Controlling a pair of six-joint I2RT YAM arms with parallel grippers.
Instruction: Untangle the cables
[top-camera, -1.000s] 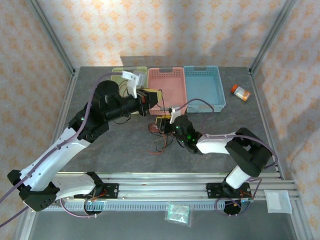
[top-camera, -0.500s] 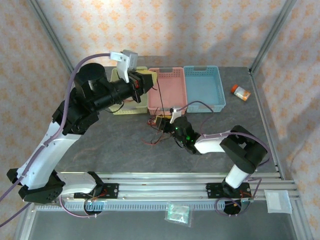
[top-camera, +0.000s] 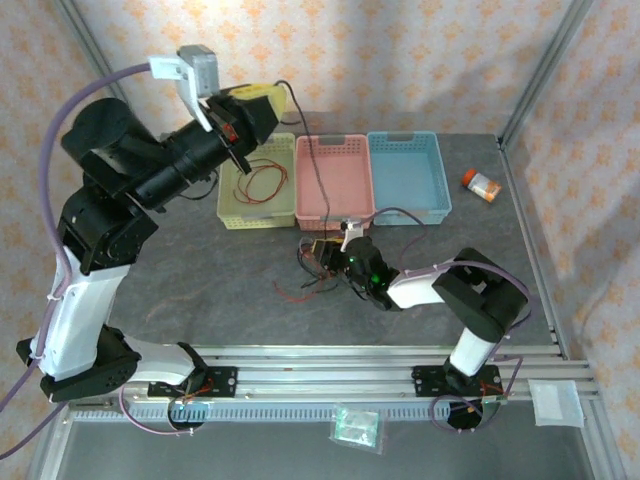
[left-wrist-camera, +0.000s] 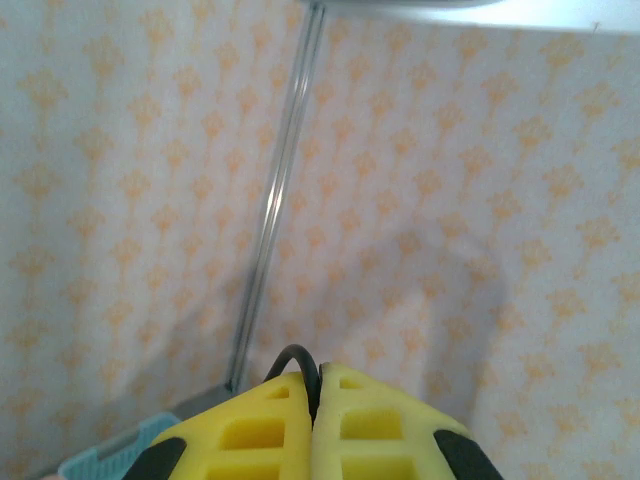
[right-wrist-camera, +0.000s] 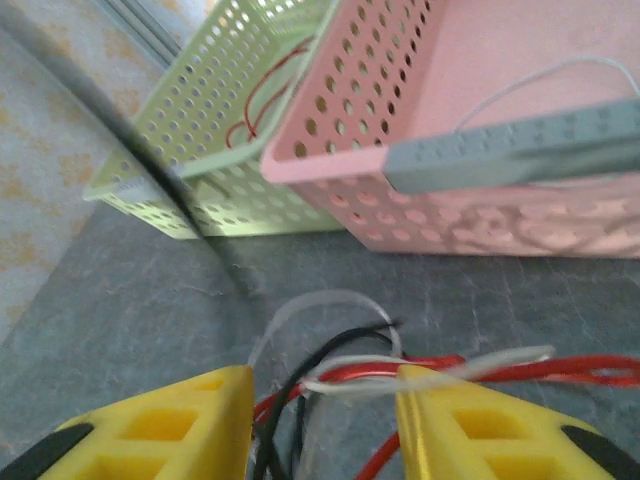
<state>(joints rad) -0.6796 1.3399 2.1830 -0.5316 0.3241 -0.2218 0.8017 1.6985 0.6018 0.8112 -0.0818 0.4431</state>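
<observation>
My left gripper (top-camera: 262, 98) is raised high over the green basket (top-camera: 232, 215), shut on a black cable (top-camera: 308, 165) that runs taut down to the tangle of red, black and white cables (top-camera: 305, 275) on the table. In the left wrist view the black cable (left-wrist-camera: 297, 362) arches out from between the closed yellow fingers (left-wrist-camera: 260, 420). My right gripper (top-camera: 322, 250) lies low at the tangle. Its jaws (right-wrist-camera: 320, 400) stand apart, with red, white and black strands (right-wrist-camera: 400, 372) lying loosely between them. A red cable (top-camera: 262, 178) lies in the green basket.
A pink basket (top-camera: 335, 215) and a blue basket (top-camera: 440, 200) stand beside the green one at the back. A white cable (right-wrist-camera: 520, 85) lies in the pink basket (right-wrist-camera: 330, 150). An orange bottle (top-camera: 481, 184) lies at the far right.
The left arm has lifted up and to the left with the black cable, pulling it taut and uncovering the green basket. The right gripper has stayed at the tangle.
</observation>
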